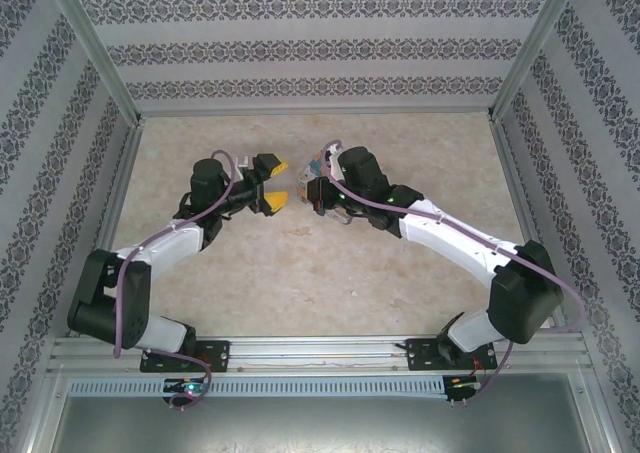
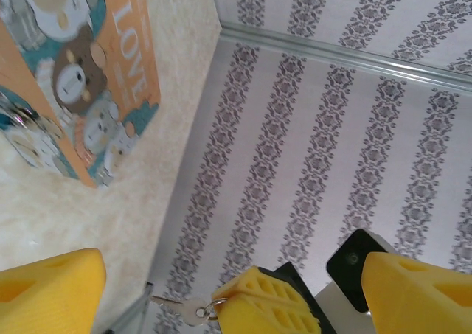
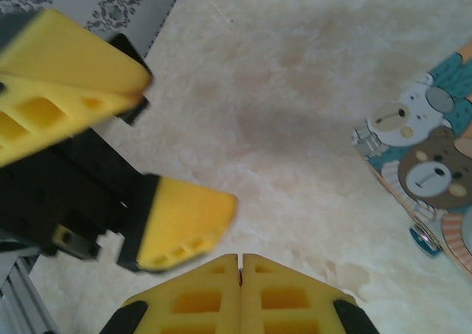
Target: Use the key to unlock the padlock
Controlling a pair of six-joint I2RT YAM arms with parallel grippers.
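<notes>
Frankly, that key (image 2: pixel 182 309) pinched in the right claw (image 3: pixel 240 266) might swivel past the padlock (image 3: pixel 422 239) — left claw (image 1: pixel 272 183) gapes.

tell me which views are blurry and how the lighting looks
Top external: even, diffuse light, faint shadows beneath the arms, no glare. Left wrist: wallpaper sharp, the key tiny but distinct, the tin and the open left pincer near the lens soft. Right wrist: the left pincer at the left edge is smeared, the shut right pincer crisper, the tin soft.
</notes>
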